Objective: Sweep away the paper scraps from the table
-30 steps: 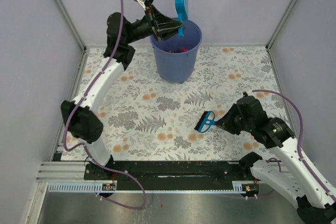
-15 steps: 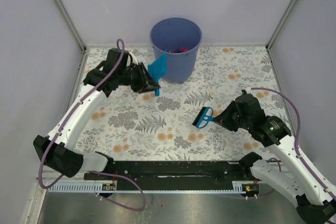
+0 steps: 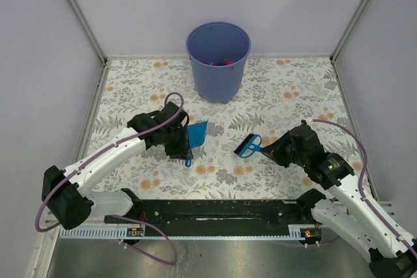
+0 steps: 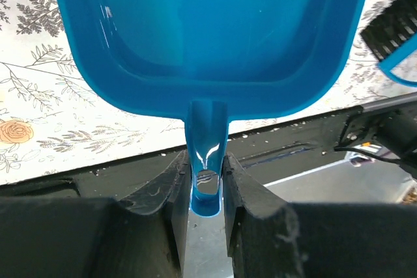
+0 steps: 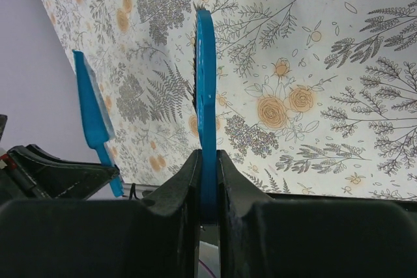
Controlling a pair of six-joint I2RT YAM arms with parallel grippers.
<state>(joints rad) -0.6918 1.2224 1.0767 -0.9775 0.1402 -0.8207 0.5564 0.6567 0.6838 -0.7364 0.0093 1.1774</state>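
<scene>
My left gripper [image 3: 184, 150] is shut on the handle of a blue dustpan [image 3: 197, 132], held low over the table [image 3: 293, 96] left of centre. In the left wrist view the dustpan [image 4: 208, 30] is empty, its handle pinched at my left gripper [image 4: 207, 190]. My right gripper [image 3: 268, 150] is shut on a blue hand brush [image 3: 247, 145] with black bristles. In the right wrist view the brush [image 5: 206, 96] stands edge-on above my right gripper [image 5: 207, 193]. Red paper scraps [image 3: 221, 62] lie inside the bin. I see no red scraps on the table.
A blue bin [image 3: 219, 63] stands at the back centre of the table. Grey walls with metal posts enclose three sides. A black slotted rail [image 3: 208, 209] runs along the near edge between the arm bases.
My left arm has swung the dustpan from over the bin down and toward me, to the table left of centre. My right gripper has shifted the brush slightly left.
</scene>
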